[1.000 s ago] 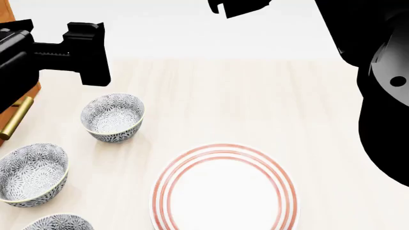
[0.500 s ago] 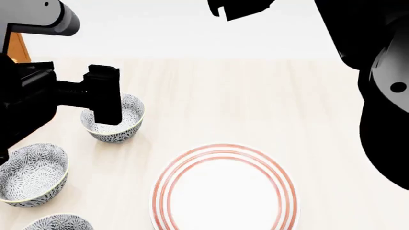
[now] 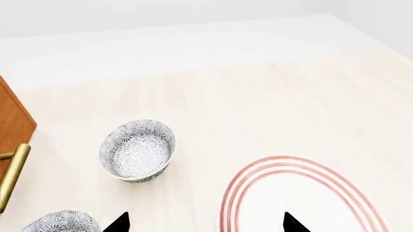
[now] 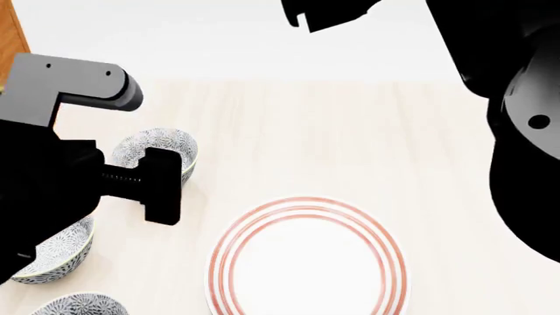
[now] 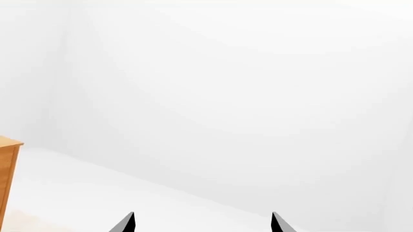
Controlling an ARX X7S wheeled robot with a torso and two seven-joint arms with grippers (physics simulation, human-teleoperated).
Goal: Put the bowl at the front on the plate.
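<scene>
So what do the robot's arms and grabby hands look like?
They are almost all black and chunky. The left arm wears a plain black boxy block with rounded corners. The right arm is big, rounded and glossy black, with a small round hole. The fingertips are black, pointed triangles. No cables show.

Bare table (image 4: pixel 350 144) lies open between the bowls (image 4: pixel 170 147) and the plate (image 4: pixel 308 259). A wooden cabinet (image 3: pixel 13 125) blocks the left side.
</scene>
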